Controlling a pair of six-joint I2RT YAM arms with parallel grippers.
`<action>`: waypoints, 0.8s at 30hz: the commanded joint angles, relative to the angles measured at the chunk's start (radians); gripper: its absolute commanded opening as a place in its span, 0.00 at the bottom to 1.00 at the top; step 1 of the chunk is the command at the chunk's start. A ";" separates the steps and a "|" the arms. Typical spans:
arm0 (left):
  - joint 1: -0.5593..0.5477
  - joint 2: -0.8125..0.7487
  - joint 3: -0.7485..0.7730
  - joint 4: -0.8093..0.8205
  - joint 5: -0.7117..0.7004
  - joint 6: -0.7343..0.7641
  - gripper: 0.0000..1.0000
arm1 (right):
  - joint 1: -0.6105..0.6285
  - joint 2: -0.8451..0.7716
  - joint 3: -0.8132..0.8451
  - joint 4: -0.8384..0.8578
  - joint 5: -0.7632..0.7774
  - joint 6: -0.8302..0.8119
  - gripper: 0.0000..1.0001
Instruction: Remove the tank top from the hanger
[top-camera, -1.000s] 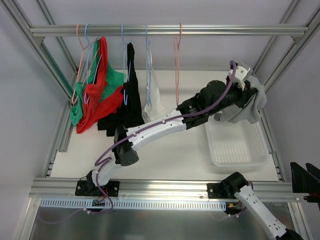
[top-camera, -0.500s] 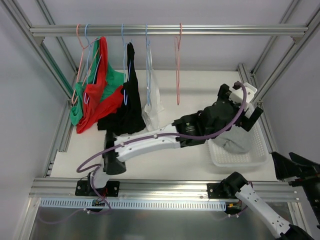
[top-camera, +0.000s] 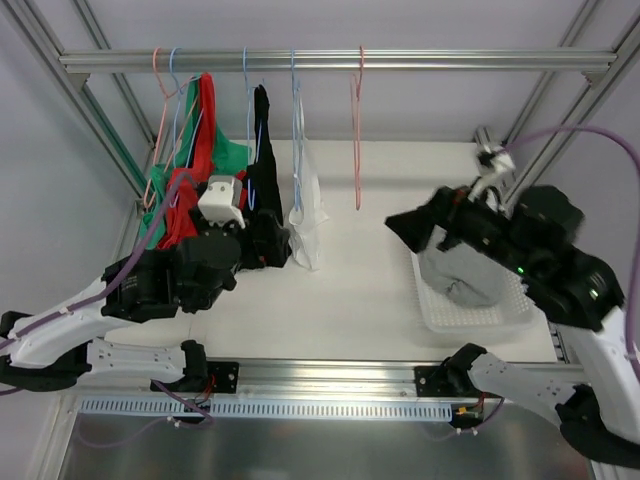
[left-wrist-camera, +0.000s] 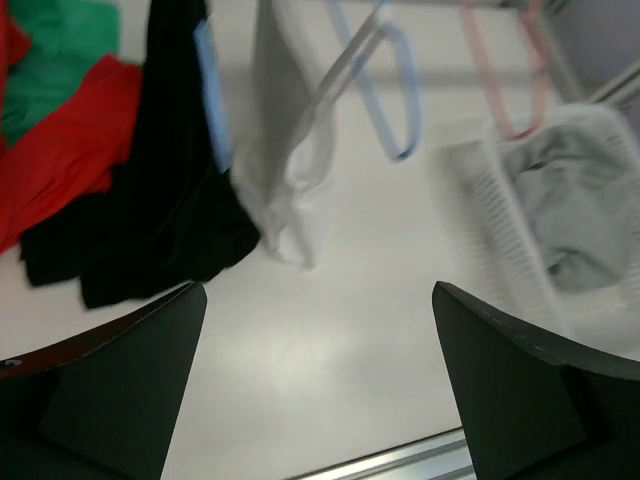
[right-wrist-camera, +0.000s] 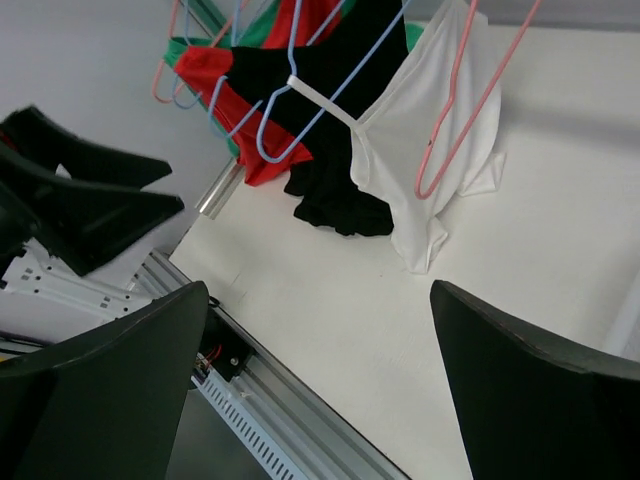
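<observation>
We note that the white tank top (top-camera: 308, 205) hangs lengthwise downward on its light-blue hanger (top-camera: 296, 120) ahead of the nearer left hand (left-wrist-camera: 318, 300), which stands spread and empty, while the right hand (right-wrist-camera: 318, 300), also spread and empty, sits farther off above the basket (top-camera: 470, 322).

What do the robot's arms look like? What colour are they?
Both are white tubes joined by chunky black blocks. The left arm and the right arm each trail a purple cable. The left gripper and the right gripper each have two flat, black, wedge-shaped fingers.
</observation>
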 joint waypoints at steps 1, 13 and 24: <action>0.054 -0.067 -0.122 -0.274 0.012 -0.215 0.99 | 0.069 0.176 0.136 0.062 0.041 0.022 0.99; 0.094 -0.123 -0.360 -0.302 0.224 -0.082 0.99 | 0.284 0.795 0.709 0.020 0.564 -0.098 0.68; 0.037 -0.182 -0.458 -0.266 0.183 -0.095 0.99 | 0.268 1.078 0.939 0.088 0.673 -0.167 0.59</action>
